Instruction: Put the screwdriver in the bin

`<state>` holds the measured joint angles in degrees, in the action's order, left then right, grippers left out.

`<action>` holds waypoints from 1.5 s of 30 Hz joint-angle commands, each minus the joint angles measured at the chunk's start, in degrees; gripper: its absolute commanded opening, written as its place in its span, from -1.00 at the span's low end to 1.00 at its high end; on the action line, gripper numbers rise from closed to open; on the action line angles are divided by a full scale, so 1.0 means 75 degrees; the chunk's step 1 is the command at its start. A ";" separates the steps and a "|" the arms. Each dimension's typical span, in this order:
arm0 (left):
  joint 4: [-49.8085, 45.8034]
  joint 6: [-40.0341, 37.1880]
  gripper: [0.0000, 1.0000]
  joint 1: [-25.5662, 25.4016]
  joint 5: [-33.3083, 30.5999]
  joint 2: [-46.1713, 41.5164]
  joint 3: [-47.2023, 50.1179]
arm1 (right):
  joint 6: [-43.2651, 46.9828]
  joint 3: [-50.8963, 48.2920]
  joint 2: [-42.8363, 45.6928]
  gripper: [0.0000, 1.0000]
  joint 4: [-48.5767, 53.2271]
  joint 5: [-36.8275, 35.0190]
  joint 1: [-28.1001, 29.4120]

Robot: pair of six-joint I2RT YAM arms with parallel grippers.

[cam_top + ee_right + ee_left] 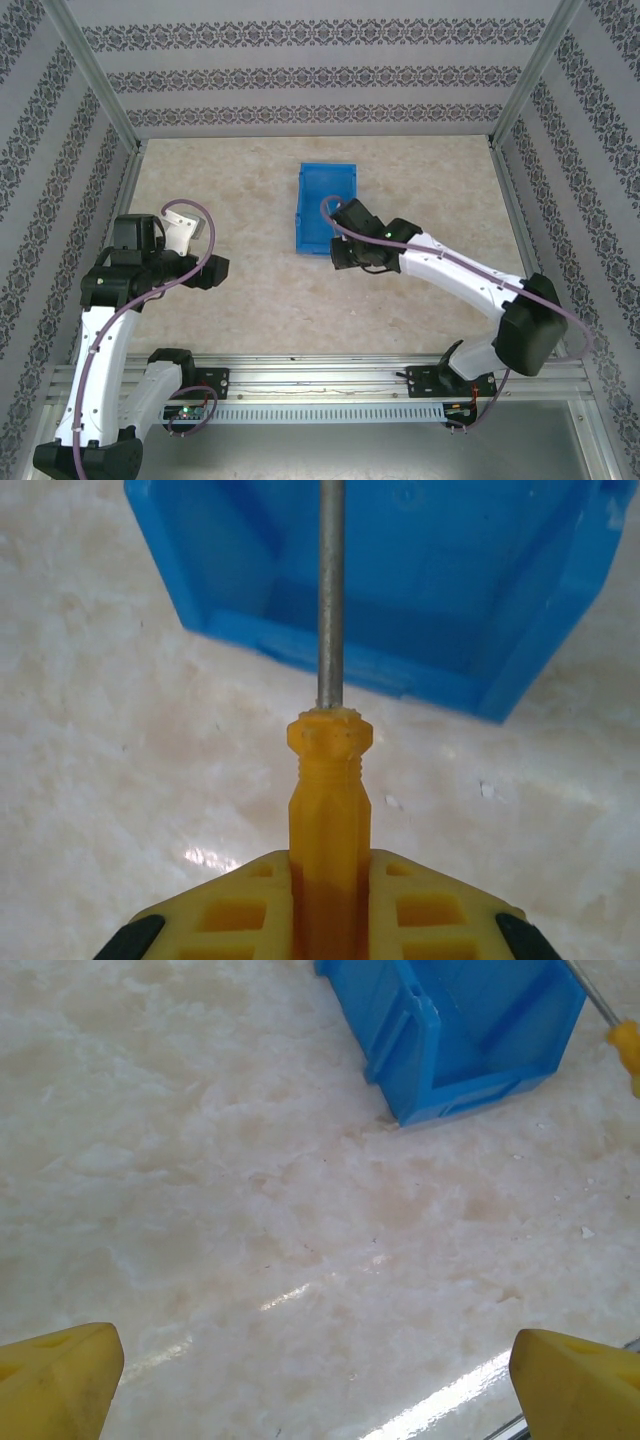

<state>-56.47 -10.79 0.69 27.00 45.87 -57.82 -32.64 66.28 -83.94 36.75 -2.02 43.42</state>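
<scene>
On top of the beige marbled desk (pixel 250 290), walled by patterned panels, both arms are bolted at the near edge.

- Left arm (pixel 105 310): folded back on the left side, well apart from the bin.
- Right arm (pixel 470 285): stretched across toward the middle, wrist at the bin's near right corner.
- Bin (pixel 322 190): bright blue, rectangular, raised walls, on the desk at centre, long side running away from the arms. The left wrist view has its corner (pixel 450 1050) at upper right. The floor seen in the right wrist view (pixel 450 570) looks bare.
- Left gripper (pixel 215 270): over bare desk; yellow fingers (pixel 60 1375) wide apart at the frame's lower corners, nothing between them (pixel 315 1390).
- Right gripper (pixel 330 905): clamped on the screwdriver's orange handle, yellow pads pressed on both sides.
- Screwdriver (pixel 329 770): held out ahead of the right gripper. Handle collar over desk, just short of the bin's near wall; thin shaft crosses that wall and runs over the bin's interior. Tip is cut off by the frame edge. Left wrist view catches shaft and handle end (pixel 622 1038) beside the bin's corner.
</scene>
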 commanded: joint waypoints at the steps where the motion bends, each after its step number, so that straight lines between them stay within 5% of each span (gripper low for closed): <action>1: -0.0342 -0.0355 0.99 -0.0104 0.0238 -0.0082 -0.0152 | 0.0256 0.0480 -0.0480 -0.69 -0.0254 0.0487 -0.0391; 23: -0.0113 -0.0495 0.99 -0.0115 -0.0026 -0.0313 -0.0135 | 0.0476 0.3687 -0.4316 -0.69 -0.0096 0.0681 -0.1190; 45: -0.0008 -0.0446 0.99 -0.0115 -0.0146 -0.0273 -0.0144 | 0.0475 0.4907 -0.6008 -0.62 0.0232 0.0551 -0.1386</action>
<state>-57.12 -13.13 0.69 26.48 44.03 -58.15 -29.56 101.51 -127.94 37.76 3.09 33.85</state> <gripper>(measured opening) 0.993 0.188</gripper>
